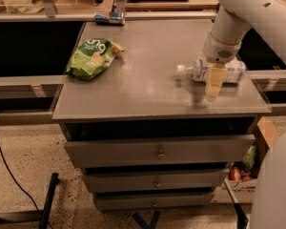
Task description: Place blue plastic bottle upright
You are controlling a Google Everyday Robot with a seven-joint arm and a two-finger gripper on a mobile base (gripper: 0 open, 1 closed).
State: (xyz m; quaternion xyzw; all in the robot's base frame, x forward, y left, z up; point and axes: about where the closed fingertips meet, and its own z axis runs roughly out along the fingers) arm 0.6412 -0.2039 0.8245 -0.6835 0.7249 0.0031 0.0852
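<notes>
End effector (213, 82), grip I cannot tell, overlaps blue plastic bottle (233, 72) lying at desk's (143, 82) three o'clock; nudged, it could roll off.

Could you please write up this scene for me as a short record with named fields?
surface: grey cabinet top above three drawers
blue plastic bottle: lying on its side near the right edge of the top, white cap pointing left
gripper: lowered at the bottle's middle, crossing in front of it in the camera view
green snack bag: lying flat on the left part of the top
blue-and-silver drink can: lying on its side at the far edge of the top
task state: bottle not yet upright
</notes>
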